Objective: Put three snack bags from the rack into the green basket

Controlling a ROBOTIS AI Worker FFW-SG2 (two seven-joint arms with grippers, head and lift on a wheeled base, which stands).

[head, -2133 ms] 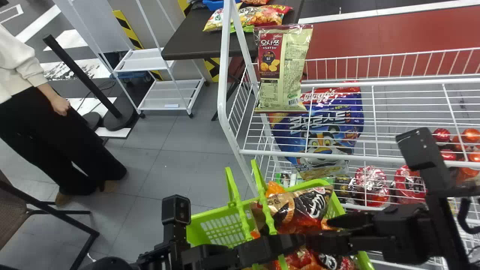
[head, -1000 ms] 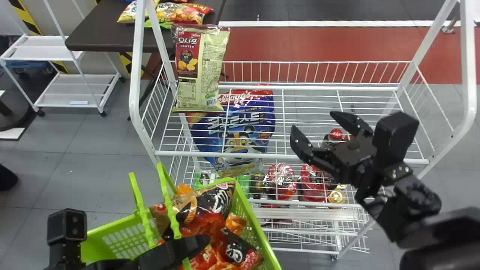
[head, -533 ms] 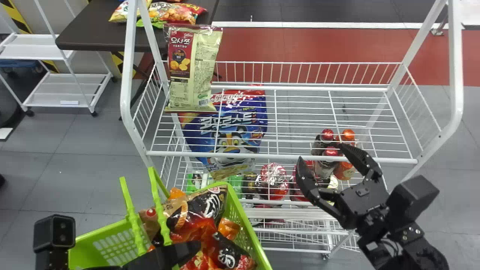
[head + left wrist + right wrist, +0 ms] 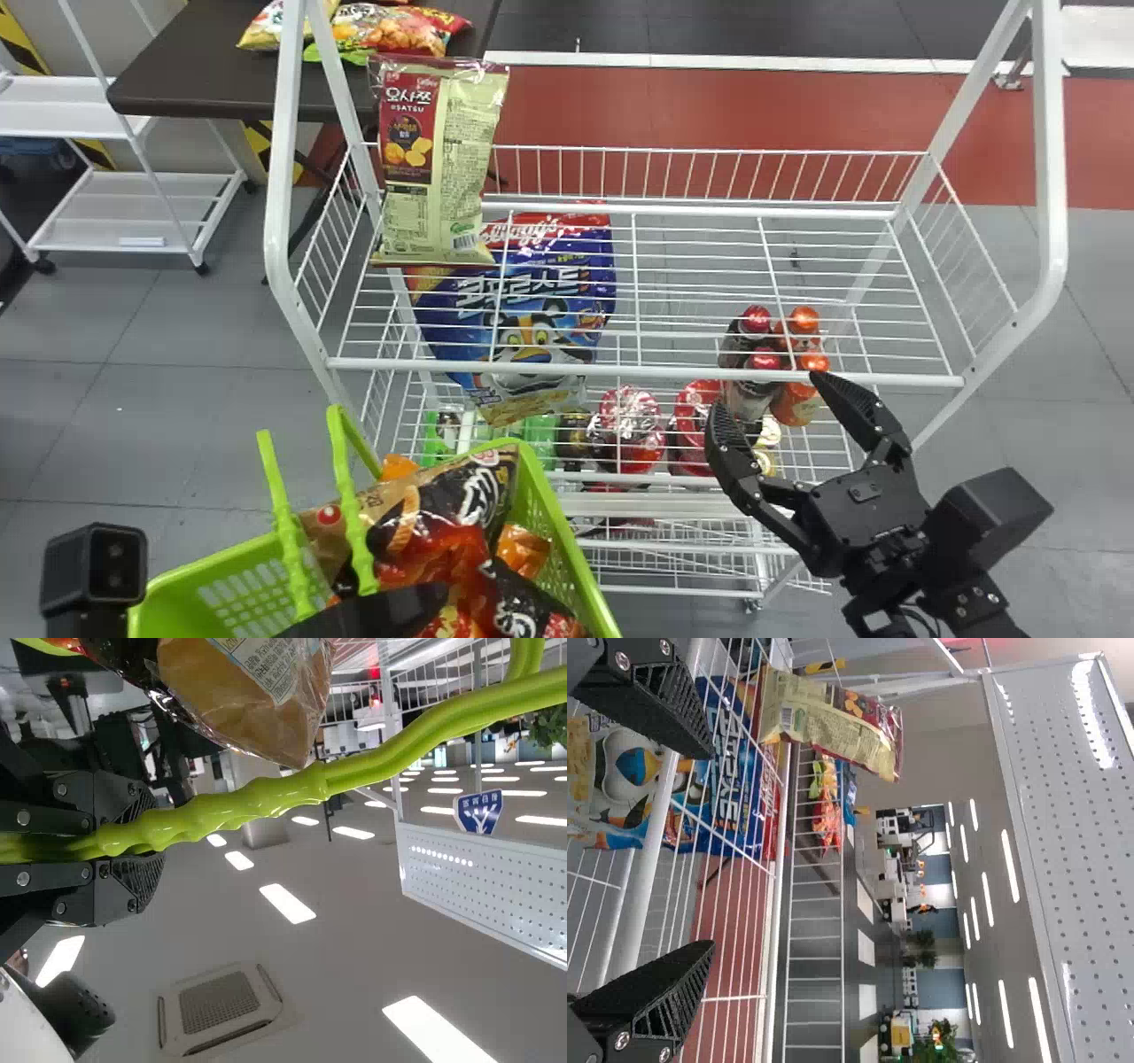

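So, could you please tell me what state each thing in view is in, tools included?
Right tool: open, empty.
Left tool: closed on a basket handle.
Green basket: upright, loaded with packets.
Rack: standing, stocked.
Snack bag on the rack: upright, closed.
Blue cereal bag: upright, lower down.
Bottles: upright, capped.

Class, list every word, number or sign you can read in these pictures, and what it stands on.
"오사쯔": cream and dark-red plastic snack bag
"Kellogg's": big blue plastic bag, behind white wires
"콘푸로스트": same blue bag
Too small or blurred: the snack bag's fine print, the blue-and-white sign, lettering on the tan-and-black plastic bag.
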